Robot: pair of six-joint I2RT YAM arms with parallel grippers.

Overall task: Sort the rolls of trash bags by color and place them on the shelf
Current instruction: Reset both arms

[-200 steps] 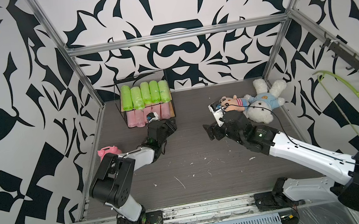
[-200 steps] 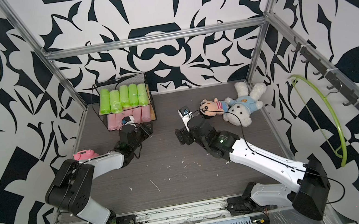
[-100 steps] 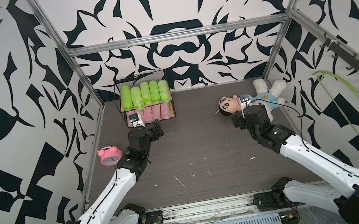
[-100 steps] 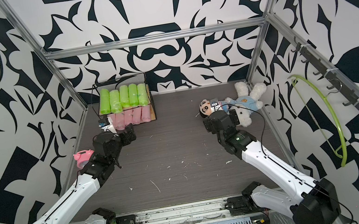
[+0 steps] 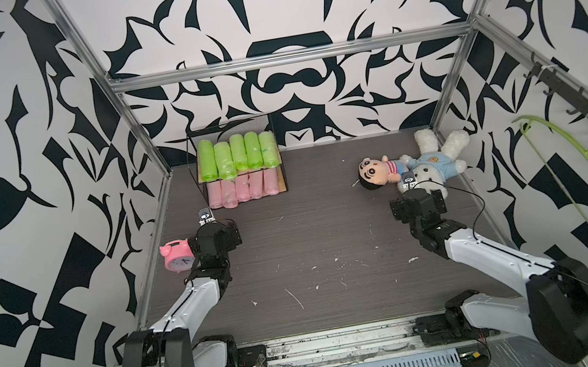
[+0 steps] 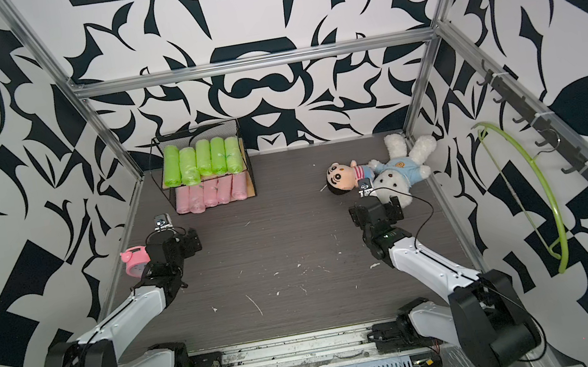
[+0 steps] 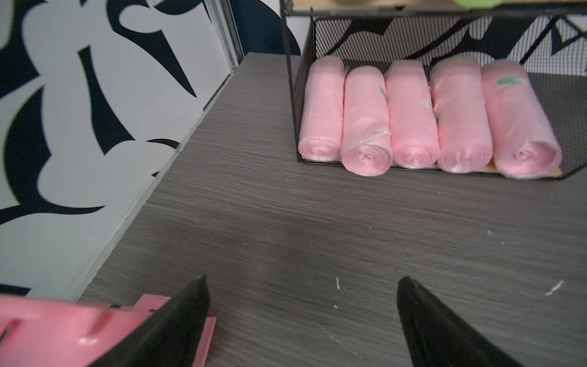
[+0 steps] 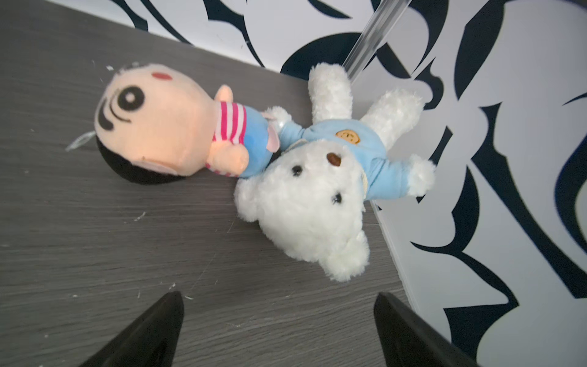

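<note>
The shelf point(image 5: 231, 128) stands at the back left in both top views. Several lime-green rolls of trash bags point(image 5: 238, 155) lie side by side on its upper board, and several pale pink rolls point(image 5: 243, 188) on its lower board. The left wrist view shows the pink rolls point(image 7: 413, 117) in a row inside the shelf's wire frame point(image 7: 289, 79). My left gripper point(image 5: 218, 230) point(image 7: 303, 281) is open and empty over the table, short of the shelf. My right gripper point(image 5: 417, 203) point(image 8: 279, 295) is open and empty at the right side, apart from the rolls.
A pink alarm clock point(image 5: 175, 253) point(image 7: 63, 330) stands right beside my left gripper, near the left wall. A plush doll point(image 5: 376, 173) point(image 8: 165, 127) and a white teddy bear point(image 5: 429, 167) point(image 8: 305, 203) lie just beyond my right gripper. A green hanger point(image 5: 583, 178) hangs on the right wall.
Both arms have drawn back from the middle to their own sides. The left gripper left the shelf's lower board and opened wide. The right gripper moved right, toward the plush toys.
</note>
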